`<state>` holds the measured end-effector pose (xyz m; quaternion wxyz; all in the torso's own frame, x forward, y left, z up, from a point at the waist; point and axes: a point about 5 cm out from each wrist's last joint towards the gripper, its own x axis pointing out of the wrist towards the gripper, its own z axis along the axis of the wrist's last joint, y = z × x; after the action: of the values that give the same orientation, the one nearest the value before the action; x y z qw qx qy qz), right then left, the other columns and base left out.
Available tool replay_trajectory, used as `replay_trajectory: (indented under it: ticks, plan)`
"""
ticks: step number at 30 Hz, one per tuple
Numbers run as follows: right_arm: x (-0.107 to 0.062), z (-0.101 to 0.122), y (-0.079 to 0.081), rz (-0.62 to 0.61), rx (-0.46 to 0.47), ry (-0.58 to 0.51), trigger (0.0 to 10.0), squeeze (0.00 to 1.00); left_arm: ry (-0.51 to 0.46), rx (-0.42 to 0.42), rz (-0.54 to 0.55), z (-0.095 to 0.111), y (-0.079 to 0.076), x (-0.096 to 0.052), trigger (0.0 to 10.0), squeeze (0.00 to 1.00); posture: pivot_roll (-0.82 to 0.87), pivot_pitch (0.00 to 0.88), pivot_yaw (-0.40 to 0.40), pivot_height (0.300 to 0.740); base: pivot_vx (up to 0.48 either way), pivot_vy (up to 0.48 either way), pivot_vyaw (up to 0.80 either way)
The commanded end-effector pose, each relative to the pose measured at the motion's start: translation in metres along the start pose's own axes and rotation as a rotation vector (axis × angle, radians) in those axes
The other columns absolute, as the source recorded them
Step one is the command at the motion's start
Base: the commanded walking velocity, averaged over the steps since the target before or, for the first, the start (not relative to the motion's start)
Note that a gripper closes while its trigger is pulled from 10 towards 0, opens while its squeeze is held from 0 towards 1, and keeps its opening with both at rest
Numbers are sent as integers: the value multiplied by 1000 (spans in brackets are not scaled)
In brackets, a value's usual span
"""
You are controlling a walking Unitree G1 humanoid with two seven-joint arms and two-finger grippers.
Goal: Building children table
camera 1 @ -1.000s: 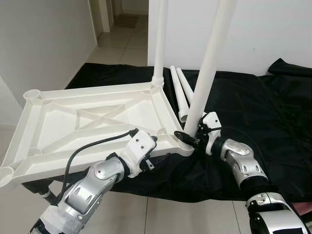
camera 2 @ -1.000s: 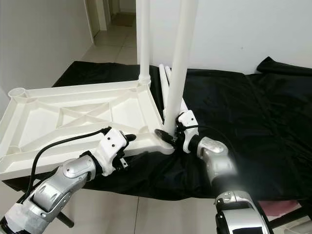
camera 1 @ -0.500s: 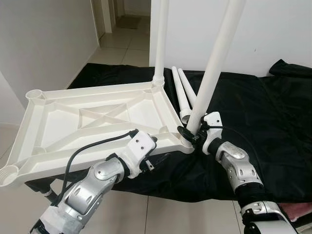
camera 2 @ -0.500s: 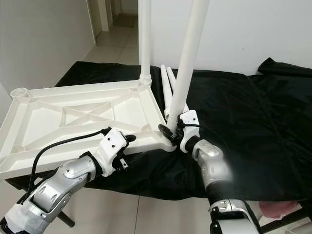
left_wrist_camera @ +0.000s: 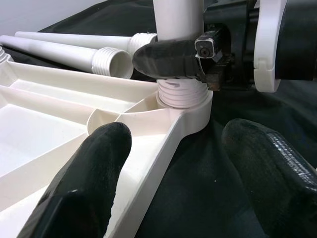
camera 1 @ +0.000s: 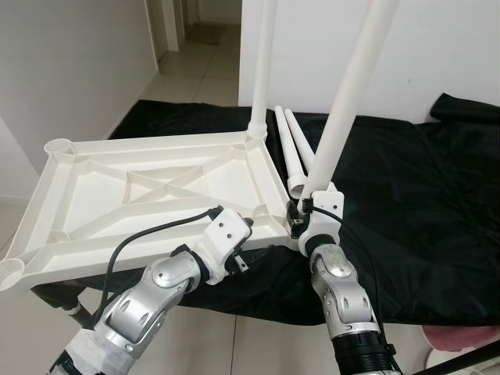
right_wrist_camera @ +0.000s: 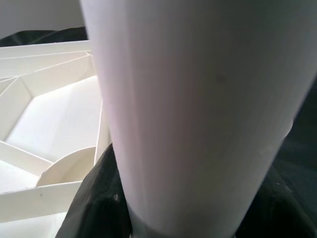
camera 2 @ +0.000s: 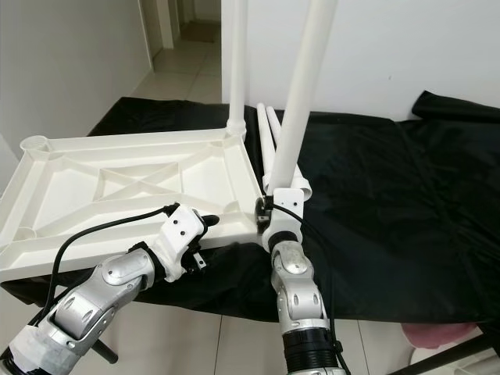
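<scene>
Left eye view | right gripper (camera 1: 299, 212) clamps leg (camera 1: 348, 94) | leaning upward, apparently rightward

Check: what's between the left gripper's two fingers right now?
Left wrist view: the tabletop's corner rim, by the socket holding the leg; left gripper is open.

The white plastic tabletop (camera 1: 156, 187) lies upside down, its ribbed underside and crossed braces facing up, tilted with one edge over the black cloth. One white leg (camera 1: 262, 70) stands upright in the far corner socket. A second leg (camera 1: 348, 101) leans in the near corner socket (left_wrist_camera: 183, 106), its threaded end partly seated. Two loose legs (camera 1: 291, 152) lie side by side on the cloth just beyond that corner
</scene>
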<state>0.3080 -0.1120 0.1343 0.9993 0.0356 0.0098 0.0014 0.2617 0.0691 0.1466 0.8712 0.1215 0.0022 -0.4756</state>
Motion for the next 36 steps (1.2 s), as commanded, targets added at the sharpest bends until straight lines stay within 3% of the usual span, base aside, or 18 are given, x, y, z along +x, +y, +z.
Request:
replay_trajectory:
  ticks: [1, 9, 10, 14, 15, 18, 22, 26, 27, 28, 29, 30, 31, 36]
  plan:
    - [-7, -7, -6, -20, 30, 18, 10000, 1000, 16, 7, -108, -2, -7, 0, 10000, 0, 11, 13, -8, 740, 0, 0, 0]
    - [-9, 8, -21, 58, 34, -55, 10000, 1000, 14, 10, -112, -1, -7, 1, 10000, 0, 4, 5, -3, 740, 0, 0, 0]
    - [-5, 13, -31, 210, 14, -58, 10000, 980, 16, 11, -113, -2, -7, 0, 10000, 0, 2, 6, -1, 740, 0, 0, 0]
    - [-4, 14, -35, 263, 4, -54, 10000, 980, 17, 11, -113, -2, -7, 0, 10000, 0, 2, 6, -1, 740, 0, 0, 0]
    - [-1, 16, -40, 358, -39, -57, 10000, 0, 17, 11, -113, -2, -6, 0, 10000, 0, -5, 12, 6, 740, 0, 0, 0]
    - [7, 14, -44, 554, -129, -25, 10000, 0, 16, 11, -117, -1, -6, 1, 10000, 0, -14, 16, 23, 740, 0, 0, 0]
    - [12, 11, -45, 658, -191, 5, 10000, 0, 14, 12, -125, 0, -6, 2, 10000, 0, -14, 16, 23, 740, 0, 0, 0]
    - [25, 5, -36, 801, -256, 61, 10000, 0, 13, 18, -127, 0, -6, 3, 10000, 0, 5, 0, 18, 740, 0, 0, 0]
    - [27, 4, -35, 815, -260, 68, 8471, 0, 13, 18, -126, 0, -6, 3, 10000, 0, 5, 0, 18, 740, 0, 0, 0]
    - [27, 4, -35, 815, -260, 68, 8471, 0, 13, 18, -126, 0, -6, 3, 10000, 0, 5, 0, 18, 740, 0, 0, 0]
    - [29, 3, -34, 825, -265, 73, 3882, 0, 14, 19, -122, 0, -6, 2, 10000, 0, 12, 0, 15, 740, 0, 0, 0]
    - [29, 3, -34, 825, -265, 73, 3882, 0, 14, 19, -122, 0, -6, 2, 10000, 0, 12, 0, 15, 740, 0, 0, 0]
    - [30, 3, -34, 834, -269, 75, 0, 0, 14, 19, -119, 0, -6, 2, 10000, 0, 19, 0, 10, 740, 0, 0, 0]
    - [30, -5, -40, 859, -261, 104, 0, 0, 15, 18, -102, 0, -6, 0, 10000, 0, 29, 0, -3, 740, 0, 0, 0]
